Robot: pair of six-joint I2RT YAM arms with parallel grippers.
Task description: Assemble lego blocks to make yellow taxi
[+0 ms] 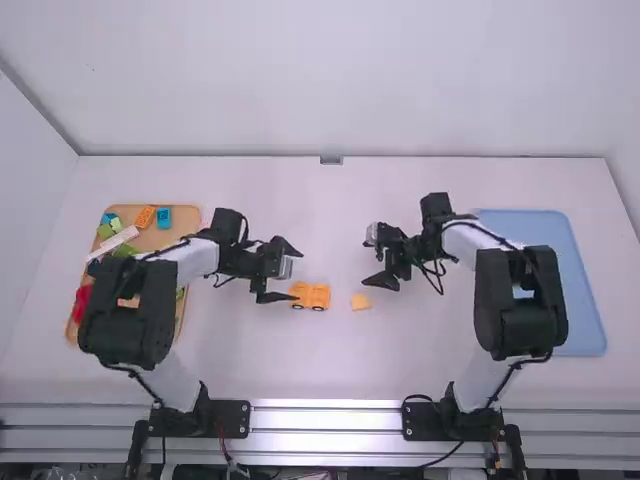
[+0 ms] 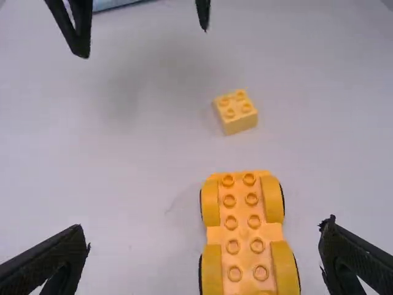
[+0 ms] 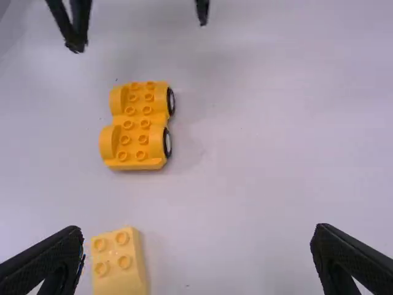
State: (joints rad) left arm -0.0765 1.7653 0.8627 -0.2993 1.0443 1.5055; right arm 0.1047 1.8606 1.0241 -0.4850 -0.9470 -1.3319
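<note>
The yellow wheeled base [image 1: 311, 296] lies studs up, long axis running left-right; my left claw [image 1: 300, 276] and right claw [image 1: 366, 262] gape wide, empty.

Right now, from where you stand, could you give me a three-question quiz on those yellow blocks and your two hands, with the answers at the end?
1. True or false: the wheeled base and the small block are joined together.
2. Which fits the left hand and the right hand?
a) Both are gripping the wheeled base.
b) Both are open and empty.
c) One is gripping the small block.
3. How many round studs are on top of the small block?

Key: 1. False, they lie apart on the table. 2. b. 3. Four.
</note>
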